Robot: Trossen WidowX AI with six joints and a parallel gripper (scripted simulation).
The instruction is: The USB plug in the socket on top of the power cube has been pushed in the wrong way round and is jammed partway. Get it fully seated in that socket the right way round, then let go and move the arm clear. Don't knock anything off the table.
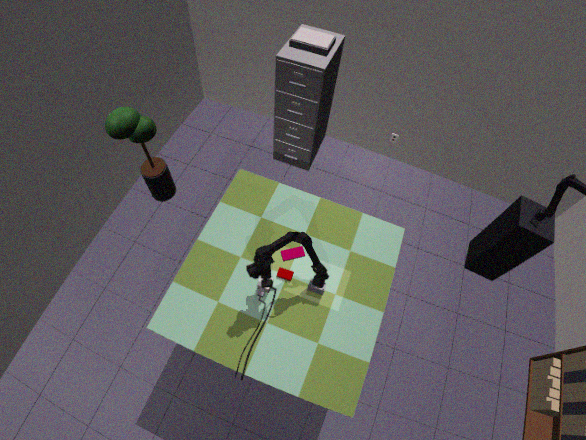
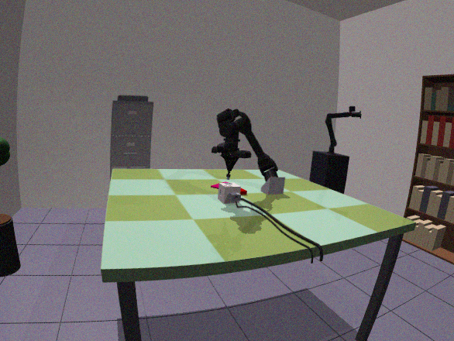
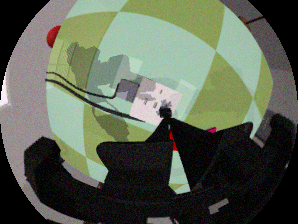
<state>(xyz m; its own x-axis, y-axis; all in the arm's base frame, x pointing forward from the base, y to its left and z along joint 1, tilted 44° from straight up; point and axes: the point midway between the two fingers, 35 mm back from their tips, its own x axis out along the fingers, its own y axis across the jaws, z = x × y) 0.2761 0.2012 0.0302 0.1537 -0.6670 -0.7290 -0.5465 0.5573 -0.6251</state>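
The white power cube (image 1: 262,291) (image 2: 225,194) (image 3: 147,109) stands on the checkered table, with dark slots in its top and a grey plug block on one side. My gripper (image 2: 228,173) (image 3: 168,121) points down over the cube and is shut on the small dark USB plug (image 2: 228,177) (image 3: 165,111). In the exterior view the plug hangs just above the cube's top, with a small gap below it. In the wrist view it covers part of the cube's top near one edge. Which way round the plug faces cannot be told.
A red block (image 1: 285,274) (image 2: 243,191) (image 3: 174,147) and a flat magenta block (image 1: 293,253) (image 2: 214,186) (image 3: 212,130) lie near the cube. Black cables (image 1: 256,327) (image 2: 276,221) (image 3: 90,100) run from the cube's side over the table's edge. The arm's base (image 1: 316,287) (image 2: 274,186) stands nearby.
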